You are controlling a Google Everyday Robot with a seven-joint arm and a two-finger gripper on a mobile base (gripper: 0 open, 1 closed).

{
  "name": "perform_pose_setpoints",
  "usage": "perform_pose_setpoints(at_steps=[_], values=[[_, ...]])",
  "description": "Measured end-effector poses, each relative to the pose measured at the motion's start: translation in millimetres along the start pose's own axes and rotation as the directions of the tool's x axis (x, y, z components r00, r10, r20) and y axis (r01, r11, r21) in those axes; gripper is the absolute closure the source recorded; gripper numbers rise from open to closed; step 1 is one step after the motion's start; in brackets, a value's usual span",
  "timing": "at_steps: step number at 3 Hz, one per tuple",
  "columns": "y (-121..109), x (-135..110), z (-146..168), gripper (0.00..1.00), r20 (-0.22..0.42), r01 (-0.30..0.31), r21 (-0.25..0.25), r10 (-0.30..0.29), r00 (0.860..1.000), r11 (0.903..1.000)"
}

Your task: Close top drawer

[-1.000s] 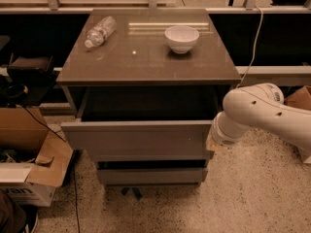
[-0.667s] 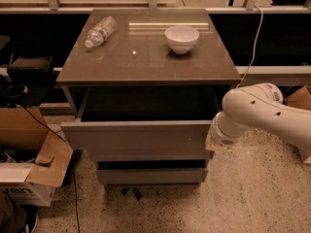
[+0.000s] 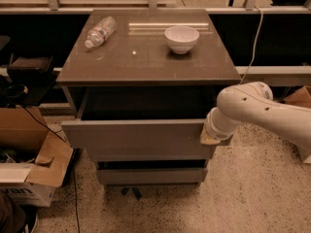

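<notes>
Speckled stone flooring [image 3: 252, 193] runs under a squat grey-brown cabinet [image 3: 146, 64] set against a dark wall below a window ledge. An open brown cardboard box [image 3: 29, 149] sits on the floor to one side. On the cabinet's flat top, a clear plastic water bottle [image 3: 99, 31] lies on its side near the back corner. A small white ceramic bowl [image 3: 181, 38] stands upright well apart from it.

The top drawer [image 3: 138, 139], a wide, shallow matte-grey one with a plain handle-less front, is pulled well out. A deep dark gap shows between its front panel and the cabinet's top edge. Below it, a similar lower grey drawer front [image 3: 150, 175] sits further back. From where I stand, the job looks barely begun, if at all: the whole travel of the drawer is left to push in, and nothing about its position suggests it is near home.

The robot's smooth white arm [image 3: 257, 110] reaches in from the side. Its gripper [image 3: 210, 138] is at the end of the drawer's front panel nearest the arm, pressed against or just touching the outer face there. The bulky wrist hides most of it, so I cannot tell whether it is open or closed. It does not appear to have hold of anything. It looks placed to shove the front straight back.
</notes>
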State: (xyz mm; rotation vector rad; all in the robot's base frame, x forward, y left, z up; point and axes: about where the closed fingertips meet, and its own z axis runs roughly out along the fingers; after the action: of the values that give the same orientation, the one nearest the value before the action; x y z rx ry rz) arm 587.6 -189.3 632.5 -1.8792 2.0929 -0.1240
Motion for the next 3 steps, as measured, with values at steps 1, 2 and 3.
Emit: perform_pose_setpoints(at_steps=[1, 2, 3], values=[[-1, 0, 1, 1.00, 0.003, 0.001, 0.002, -0.001, 1.000, 1.0000], [-31, -4, 14, 1.00, 0.041, -0.011, 0.035, 0.010, 0.999, 0.9993], [-31, -4, 15, 1.00, 0.046, -0.013, 0.038, 0.011, 0.999, 0.9992]])
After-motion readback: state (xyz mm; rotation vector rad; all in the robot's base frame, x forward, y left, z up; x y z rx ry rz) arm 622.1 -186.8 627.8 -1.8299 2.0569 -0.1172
